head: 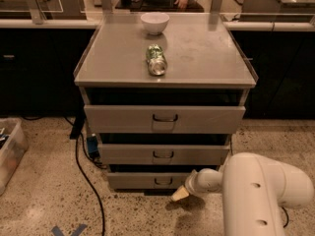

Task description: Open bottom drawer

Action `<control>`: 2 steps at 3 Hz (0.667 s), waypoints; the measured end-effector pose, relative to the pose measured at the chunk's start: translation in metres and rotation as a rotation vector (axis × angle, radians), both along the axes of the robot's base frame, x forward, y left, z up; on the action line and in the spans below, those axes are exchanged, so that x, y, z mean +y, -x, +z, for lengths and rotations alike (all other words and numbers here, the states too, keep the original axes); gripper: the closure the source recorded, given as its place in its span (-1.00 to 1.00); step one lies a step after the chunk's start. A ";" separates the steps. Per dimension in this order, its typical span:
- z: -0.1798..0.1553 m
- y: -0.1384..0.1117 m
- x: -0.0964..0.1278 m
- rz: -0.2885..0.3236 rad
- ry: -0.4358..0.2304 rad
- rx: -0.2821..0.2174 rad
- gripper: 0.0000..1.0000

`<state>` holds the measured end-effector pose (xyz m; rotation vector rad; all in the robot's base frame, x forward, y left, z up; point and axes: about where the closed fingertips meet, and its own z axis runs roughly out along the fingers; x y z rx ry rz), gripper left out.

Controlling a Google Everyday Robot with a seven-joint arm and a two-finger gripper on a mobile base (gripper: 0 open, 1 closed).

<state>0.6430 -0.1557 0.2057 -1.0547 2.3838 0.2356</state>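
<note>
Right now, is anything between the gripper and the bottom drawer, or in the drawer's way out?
Nothing visible. The gripper sits low, just right of the handle of the bottom drawer, with only bare floor in front. The black cable lies off to the left of the drawer's path.
</note>
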 end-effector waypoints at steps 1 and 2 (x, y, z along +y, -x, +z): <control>-0.004 -0.004 -0.025 -0.017 0.055 -0.006 -1.00; -0.012 -0.002 -0.019 -0.012 0.004 0.023 -1.00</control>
